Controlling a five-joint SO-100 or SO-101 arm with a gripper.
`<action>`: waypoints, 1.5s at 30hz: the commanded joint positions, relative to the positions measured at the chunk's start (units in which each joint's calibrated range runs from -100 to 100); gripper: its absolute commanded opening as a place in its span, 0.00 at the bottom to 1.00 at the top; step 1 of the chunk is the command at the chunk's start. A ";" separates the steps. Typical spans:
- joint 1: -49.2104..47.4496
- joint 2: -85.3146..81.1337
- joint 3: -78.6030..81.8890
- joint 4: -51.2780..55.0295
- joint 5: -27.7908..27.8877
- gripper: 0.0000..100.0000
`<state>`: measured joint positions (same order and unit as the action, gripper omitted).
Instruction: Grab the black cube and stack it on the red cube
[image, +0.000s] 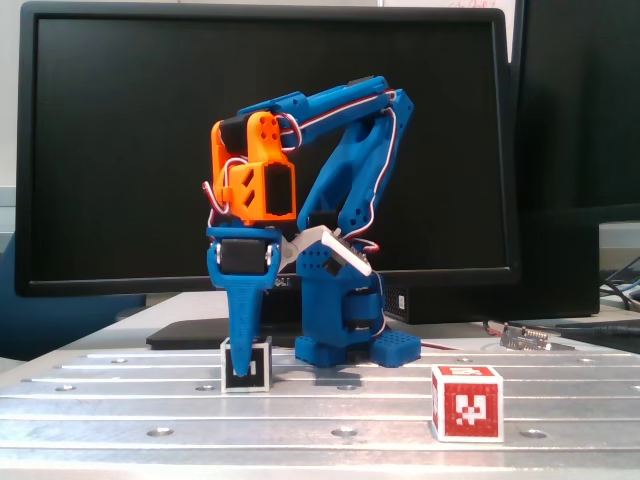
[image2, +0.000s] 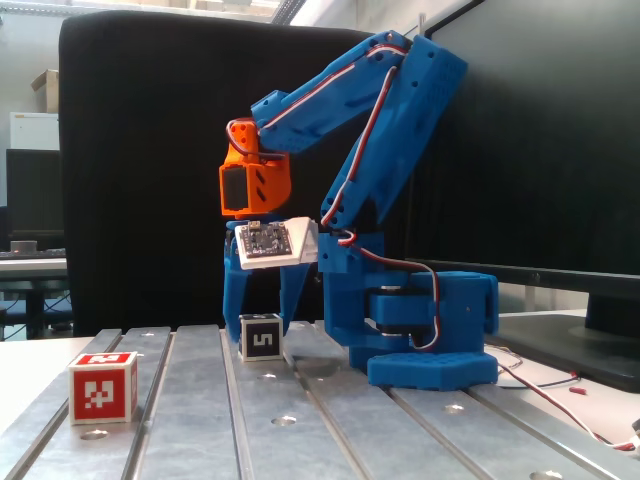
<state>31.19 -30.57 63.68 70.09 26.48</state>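
We start with the black monitor (image: 270, 140) that fills the background behind the blue arm (image: 345, 200), whose base sits on the slotted metal worktop (image: 330, 410). The arm is folded forward and down, so its tool (image: 245, 350) points straight at the worktop with its blue fingers (image2: 233, 300) on either side of the black cube (image2: 260, 337). In both fixed views the fingers flank the cube closely, but we cannot tell whether they press its faces or merely stand beside it; the cube rests on the worktop, not lifted. The red cube (image: 466, 402) stands well apart, toward the worktop's front edge and to the right in a fixed view, to the left in the other (image2: 102, 387). We judge the black cube to be light, rigid and smooth-sided, so it may slip or twist if pinched near an edge; the safest hold is square across two opposite flat faces, around mid-height, leaving its bottom face free to land flat on the red cube's top.
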 joint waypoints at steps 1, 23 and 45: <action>-1.84 -0.09 -4.74 3.23 -0.02 0.15; -17.79 9.52 -31.52 16.14 -7.64 0.14; -48.42 23.89 -52.51 20.85 -35.21 0.14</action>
<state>-14.22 -6.38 13.04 91.23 -5.96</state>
